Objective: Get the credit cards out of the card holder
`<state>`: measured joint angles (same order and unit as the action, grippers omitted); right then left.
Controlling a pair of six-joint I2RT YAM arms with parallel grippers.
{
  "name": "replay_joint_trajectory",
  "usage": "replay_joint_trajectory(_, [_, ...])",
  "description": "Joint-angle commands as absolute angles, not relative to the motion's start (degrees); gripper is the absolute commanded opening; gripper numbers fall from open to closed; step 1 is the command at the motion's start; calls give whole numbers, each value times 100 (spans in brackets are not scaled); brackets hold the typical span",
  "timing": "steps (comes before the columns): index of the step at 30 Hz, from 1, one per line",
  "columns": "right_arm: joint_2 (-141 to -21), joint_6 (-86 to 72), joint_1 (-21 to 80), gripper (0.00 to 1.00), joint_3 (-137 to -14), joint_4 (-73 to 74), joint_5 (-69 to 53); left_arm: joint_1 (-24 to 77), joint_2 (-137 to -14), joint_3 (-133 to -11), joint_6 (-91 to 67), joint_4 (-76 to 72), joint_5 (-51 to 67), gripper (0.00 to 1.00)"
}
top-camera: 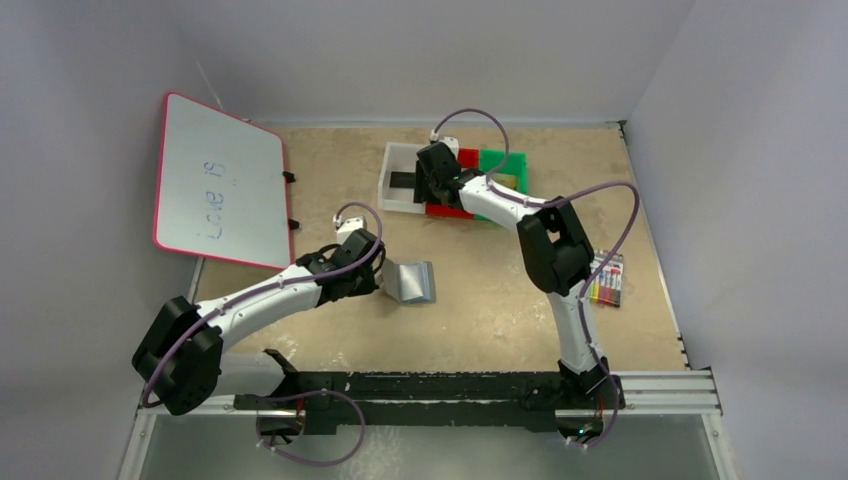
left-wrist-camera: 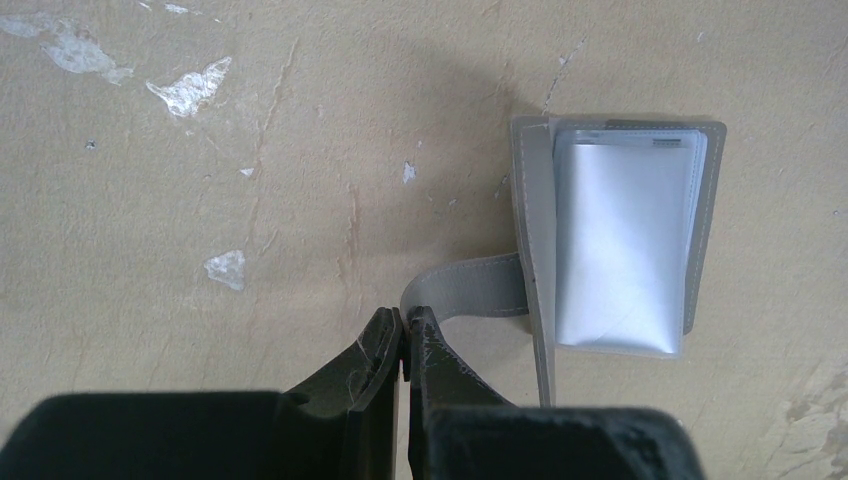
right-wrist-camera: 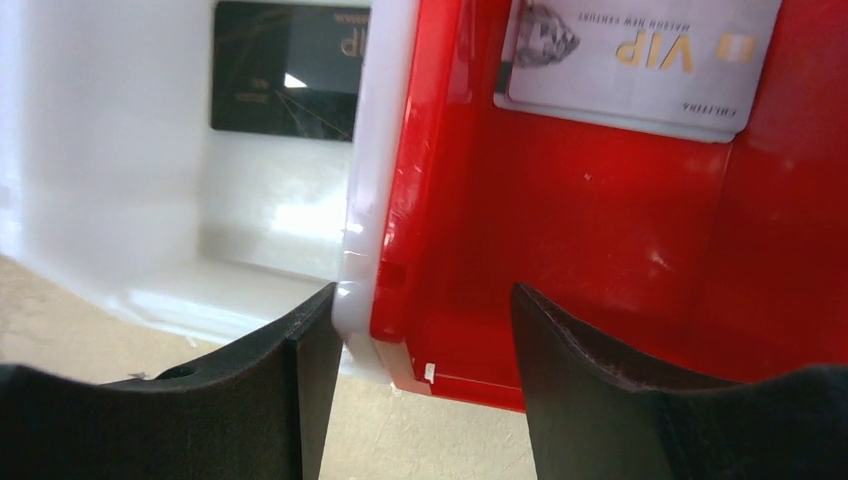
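The worktop (top-camera: 480, 330) carries the white tray (right-wrist-camera: 120, 180) and red tray (right-wrist-camera: 600, 260) at the far side, and the card holder (left-wrist-camera: 620, 240) lying open near the middle. A black card (right-wrist-camera: 285, 70) rests in the white tray, a silvery card (right-wrist-camera: 640, 55) in the red tray. The holder's shiny pocket looks empty, so the task seems nearly or fully done. The right fingers (right-wrist-camera: 570, 340) stand apart over the trays, holding nothing; the left fingers (left-wrist-camera: 380, 350) are closed at the holder's strap

Plain grey walls (top-camera: 420, 50); scuffed tan table (top-camera: 480, 320), chipped spots.

Robot lab, walled test tbl (top-camera: 480, 330), whiteboard (top-camera: 215, 180)
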<state>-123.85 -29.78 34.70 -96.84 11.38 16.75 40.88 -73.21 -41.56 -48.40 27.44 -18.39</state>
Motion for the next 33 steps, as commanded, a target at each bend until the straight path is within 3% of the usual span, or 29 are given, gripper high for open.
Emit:
replay_joint_trajectory(1, [-12419,-2975,3539,62,-9928,1331,1980,4082,-7159,-4336,-4735,2676,-1815,0])
replay_joint_trajectory(6, [-12236,-3205,3661,53,-9620,1392,2081,4083,-7095,-4336,-4734,2715,-1832,0])
replay_joint_trajectory(16, [-11752,-3649,3977,52,-8876,1252,1836,4085,-7055,-4235,-4661,2654,-1699,0])
replay_joint_trajectory(24, [-11047,-3550,4078,57,-8488,1076,1373,4096,-7024,-4122,-4519,2708,-1642,0])
replay_joint_trajectory(33, [-9309,-3071,4061,62,-6561,392,-80,4091,-7143,-4023,-4483,2822,-1820,0])
